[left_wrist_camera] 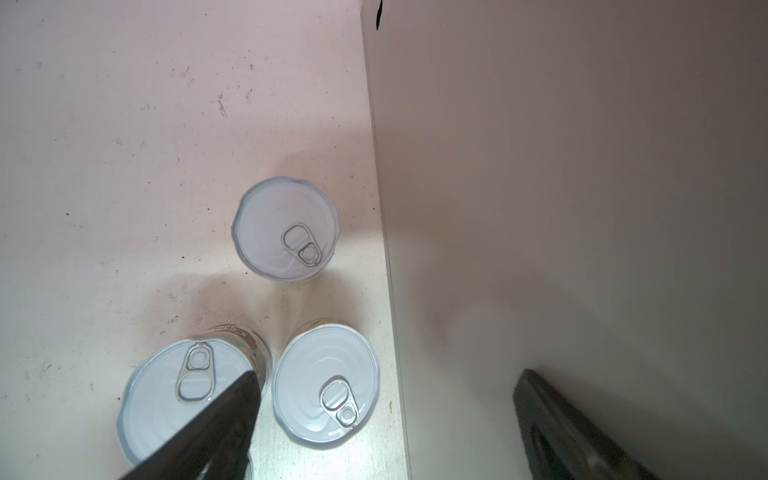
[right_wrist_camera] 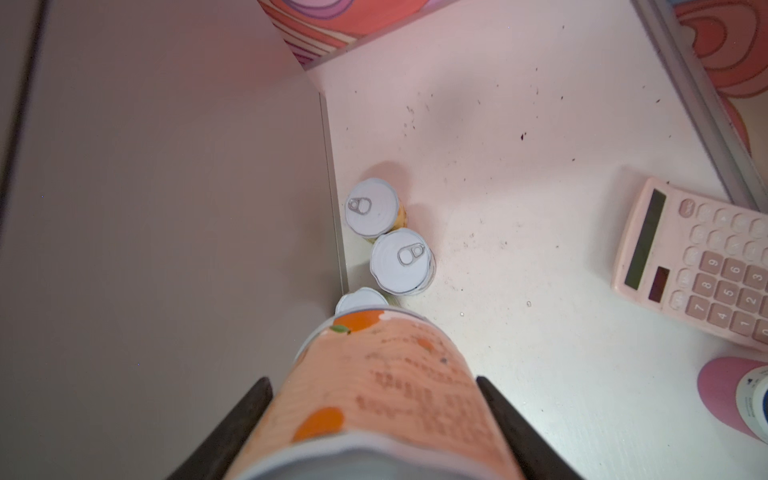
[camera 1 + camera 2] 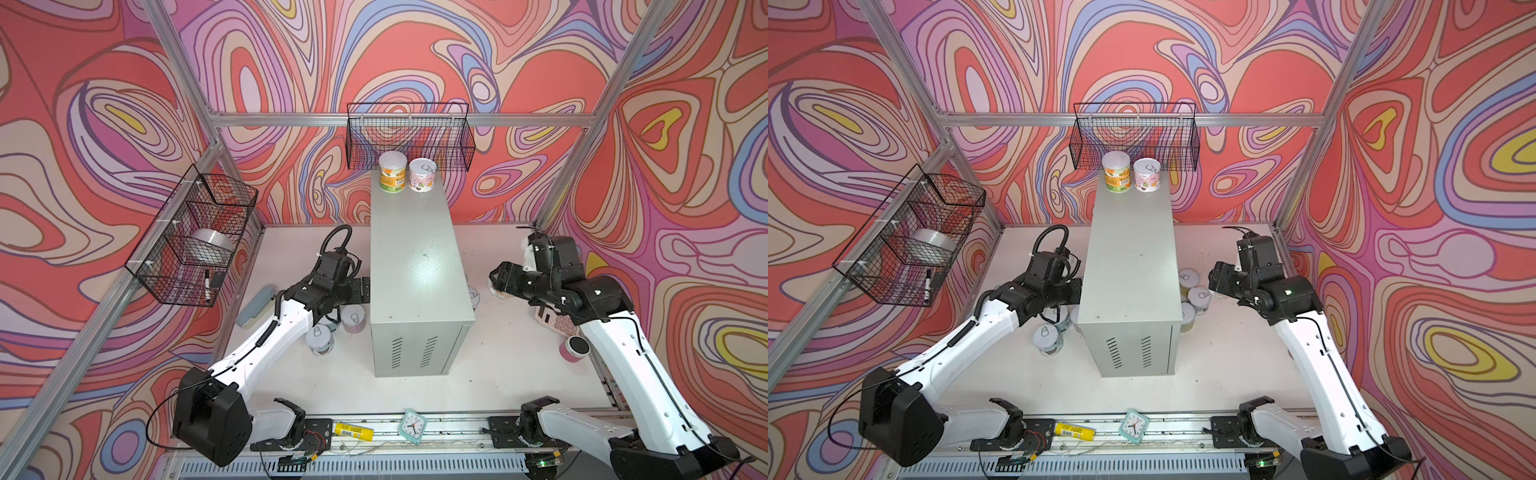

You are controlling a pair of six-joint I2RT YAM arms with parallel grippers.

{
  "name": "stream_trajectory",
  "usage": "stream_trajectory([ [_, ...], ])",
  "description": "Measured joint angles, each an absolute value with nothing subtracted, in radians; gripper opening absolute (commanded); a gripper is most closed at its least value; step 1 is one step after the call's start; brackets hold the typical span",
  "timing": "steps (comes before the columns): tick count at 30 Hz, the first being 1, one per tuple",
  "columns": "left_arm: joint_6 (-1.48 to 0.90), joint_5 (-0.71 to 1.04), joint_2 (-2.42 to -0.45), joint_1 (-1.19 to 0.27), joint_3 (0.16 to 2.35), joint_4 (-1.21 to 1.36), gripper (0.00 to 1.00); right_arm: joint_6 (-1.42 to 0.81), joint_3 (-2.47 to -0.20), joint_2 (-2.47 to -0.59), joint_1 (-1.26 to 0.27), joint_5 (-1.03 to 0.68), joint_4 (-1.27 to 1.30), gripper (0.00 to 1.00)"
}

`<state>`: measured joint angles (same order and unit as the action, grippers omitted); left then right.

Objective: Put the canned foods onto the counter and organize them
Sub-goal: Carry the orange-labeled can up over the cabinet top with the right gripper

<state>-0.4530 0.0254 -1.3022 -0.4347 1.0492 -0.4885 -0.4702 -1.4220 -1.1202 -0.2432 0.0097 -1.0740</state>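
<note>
Right wrist: right claw [image 2: 372,384] pinches orange can [image 2: 386,415]; left claw [image 1: 386,378] spread; basket [image 3: 166,289] holds tape [image 3: 212,246].

You have two cans upright at the far edge of the counter [image 3: 419,266], a green-and-orange can [image 3: 392,171] at the far left corner and a pink can [image 3: 422,175] just beside it toward the far right corner. Your left tool [image 3: 360,290] sits low by the counter's left side, above the white tabletop [image 3: 498,374], near a pink-sided can [image 3: 354,322] and a grey-sided can [image 3: 320,338]. Your right tool [image 3: 496,282] hangs off the counter's right side with a pale can [image 3: 500,293] partly hidden under it, and a half-hidden lid [image 3: 473,295] shows beside that side.
</note>
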Motion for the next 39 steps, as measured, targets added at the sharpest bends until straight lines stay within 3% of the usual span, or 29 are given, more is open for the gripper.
stream_trajectory([
  [18,-0.445,0.056,-1.284,-0.41,1.093,-0.49,0.97,-0.418,-1.98,-1.419,-0.273,-0.072,-1.116,0.0],
  [28,-0.446,0.07,-1.284,-0.405,1.095,-0.49,0.96,-0.371,-2.28,-1.612,-0.51,-0.014,-1.213,0.0],
  [39,-0.445,0.072,-1.282,-0.405,1.103,-0.49,0.96,-0.343,-2.498,-1.787,-0.646,0.076,-1.319,0.0],
])
